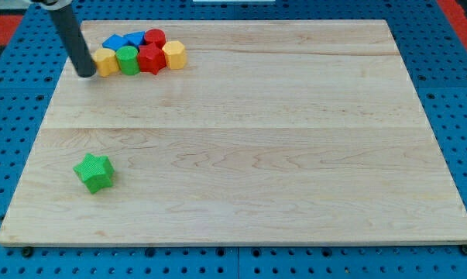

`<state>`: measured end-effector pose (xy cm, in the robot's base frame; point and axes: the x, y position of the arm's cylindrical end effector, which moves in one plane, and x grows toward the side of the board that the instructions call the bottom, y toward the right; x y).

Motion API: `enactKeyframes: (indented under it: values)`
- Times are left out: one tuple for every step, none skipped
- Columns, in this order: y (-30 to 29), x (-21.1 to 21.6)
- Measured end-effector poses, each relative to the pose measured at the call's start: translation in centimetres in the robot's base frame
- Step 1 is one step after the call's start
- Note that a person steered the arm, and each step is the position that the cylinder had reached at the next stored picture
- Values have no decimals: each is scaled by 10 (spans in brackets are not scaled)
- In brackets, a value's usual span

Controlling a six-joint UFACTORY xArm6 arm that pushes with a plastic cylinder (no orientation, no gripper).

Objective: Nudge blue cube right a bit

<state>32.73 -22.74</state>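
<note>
A pale wooden board (241,132) is seen lying on a blue pegboard surface (458,93), which is cut off at every edge of the view. A dark rod comes down from the view's top left, its upper part cut off by the frame. My tip (87,74) rests on the board at the left end of a tight cluster of blocks, just beside the yellow block (105,61); whether it touches that block cannot be told. No gripper is fitted, so nothing is held.

The cluster sits near the board's top left corner. In its front row, from the view's left, stand the yellow block, a green cylinder (127,60), a red star-like block (150,58) and a yellow hexagonal block (173,54). Behind them, partly hidden, are the blue cube (134,39), a second blue block (113,42) whose shape is hard to make out, and a red cylinder (155,37). The blue cube lies to the left of the other two.

Well apart, near the bottom left, a green star (93,172) stands alone.
</note>
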Motion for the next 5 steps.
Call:
enactKeyframes:
  values:
    - [43, 0]
    - [35, 0]
    - [-7, 0]
    - [-24, 0]
    - [-41, -29]
